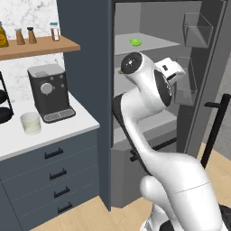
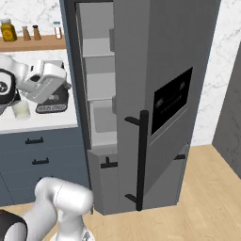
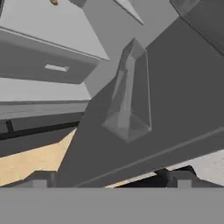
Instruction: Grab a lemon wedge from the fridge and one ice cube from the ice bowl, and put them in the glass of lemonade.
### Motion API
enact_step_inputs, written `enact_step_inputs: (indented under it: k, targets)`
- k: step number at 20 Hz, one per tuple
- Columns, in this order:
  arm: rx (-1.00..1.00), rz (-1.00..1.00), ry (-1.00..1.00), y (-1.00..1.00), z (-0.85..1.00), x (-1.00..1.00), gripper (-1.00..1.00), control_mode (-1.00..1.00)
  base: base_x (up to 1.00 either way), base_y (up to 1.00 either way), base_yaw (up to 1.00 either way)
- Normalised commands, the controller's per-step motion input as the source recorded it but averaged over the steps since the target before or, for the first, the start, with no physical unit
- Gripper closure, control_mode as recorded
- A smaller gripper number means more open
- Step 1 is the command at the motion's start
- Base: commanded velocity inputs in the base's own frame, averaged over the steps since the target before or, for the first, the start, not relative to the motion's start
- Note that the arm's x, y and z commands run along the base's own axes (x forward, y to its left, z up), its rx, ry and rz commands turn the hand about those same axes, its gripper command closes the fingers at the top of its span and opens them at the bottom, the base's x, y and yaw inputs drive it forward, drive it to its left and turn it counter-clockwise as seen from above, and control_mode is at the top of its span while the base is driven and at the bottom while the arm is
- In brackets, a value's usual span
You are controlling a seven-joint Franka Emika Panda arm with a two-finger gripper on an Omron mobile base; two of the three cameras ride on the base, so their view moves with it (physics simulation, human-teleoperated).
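The fridge (image 1: 85, 67) stands open. On a lower inner shelf lies the lemon wedge (image 1: 135, 42), small and yellow-orange. My arm reaches into the opening, and the white hand (image 1: 170, 71) sits to the right of the wedge, near the door's inner side. In the hand view my gripper (image 3: 110, 180) is open, its fingertips (image 3: 40, 179) far apart with nothing between them, facing a clear door bin (image 3: 129, 100). The glass of lemonade (image 1: 30, 122) stands on the counter left of the fridge, also seen as glass (image 2: 21, 109). The ice bowl is out of view.
A coffee machine (image 1: 48, 91) stands behind the glass. A wooden shelf (image 1: 40, 47) above holds spice bottles. The open fridge door (image 2: 164, 94), with its black bar handle (image 2: 142, 157), swings out to the right. Clear door bins (image 1: 197, 29) hang on its inside. Drawers (image 1: 54, 173) run under the counter.
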Motion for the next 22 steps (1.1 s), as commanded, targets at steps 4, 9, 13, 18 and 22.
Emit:
enact_step_inputs:
  k: [4,9,13,18,22]
  targets:
    - [-0.35,-0.25,0.36,-0.17,-0.44,1.0,-1.0,-1.0,0.0,0.0,0.0]
    - [-0.14,-0.23,0.39,-0.55,-0.25,0.67,-1.0,-1.0,0.0,0.0,0.0]
    - [0.0,-0.19,0.28,-0.76,-0.18,0.57,-1.0,-1.0,0.0,0.0,0.0]
    - [-0.04,-0.11,0.23,-0.25,-0.46,0.92,-1.0,-1.0,0.0,0.0,0.0]
    - [-0.03,-0.13,0.16,-0.76,-0.39,0.46,-1.0,-1.0,0.0,0.0,0.0]
